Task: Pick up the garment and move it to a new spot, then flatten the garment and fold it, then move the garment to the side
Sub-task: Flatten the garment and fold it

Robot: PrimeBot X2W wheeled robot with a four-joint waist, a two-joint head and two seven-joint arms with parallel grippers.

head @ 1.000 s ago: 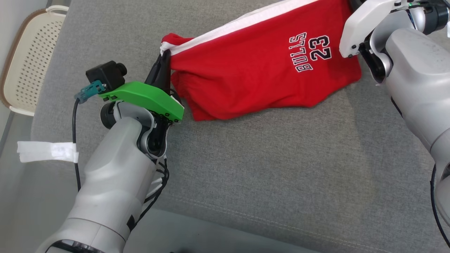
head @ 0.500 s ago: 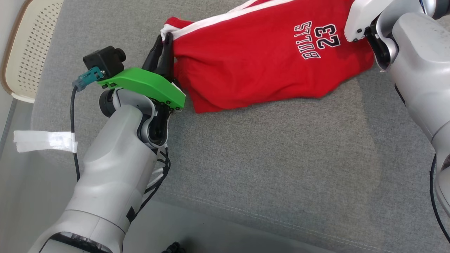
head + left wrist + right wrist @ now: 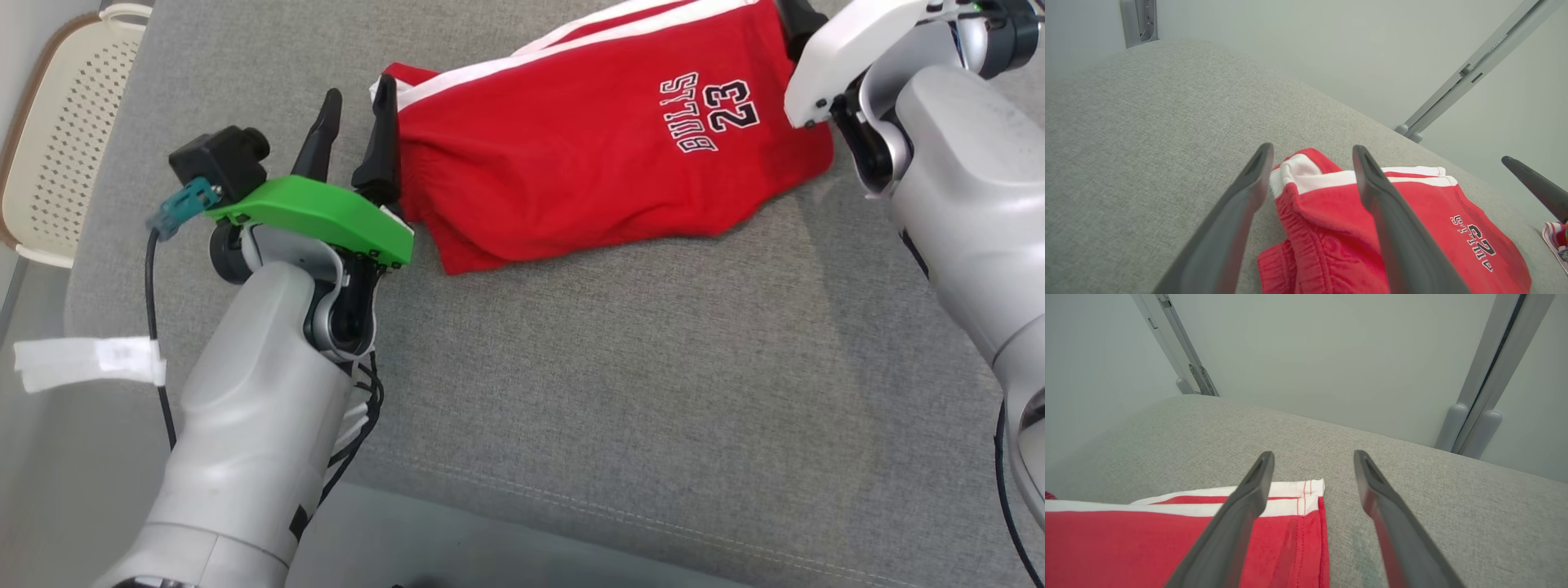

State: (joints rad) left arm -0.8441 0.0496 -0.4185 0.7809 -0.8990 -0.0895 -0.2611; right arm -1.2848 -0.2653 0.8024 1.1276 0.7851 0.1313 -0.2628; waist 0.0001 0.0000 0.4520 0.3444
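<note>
The garment [image 3: 571,163] is a pair of red shorts with white side stripes and "BULLS 23" print, lying flat and folded across the far part of the grey cushion [image 3: 612,392]. My left gripper [image 3: 359,90] is open at its left end. In the left wrist view the gripper [image 3: 1311,148] straddles the garment's bunched white-trimmed corner [image 3: 1323,212] without pinching it. My right gripper [image 3: 1313,455] is open over the garment's right hem corner [image 3: 1126,547], one finger above the cloth and one above bare cushion. One of its fingers [image 3: 796,24] pokes out past the white wrist cover.
A cream perforated basket [image 3: 57,139] stands off the cushion's left side. A white tape tag [image 3: 82,363] hangs on the left arm's cable. Grey metal struts [image 3: 1478,396] and a pale wall rise behind the cushion. A small striped item [image 3: 1557,241] lies past the garment's right end.
Both grippers went from shut on the garment's two ends to open, letting it go. The garment now rests on the cushion. The head view shifted a little.
</note>
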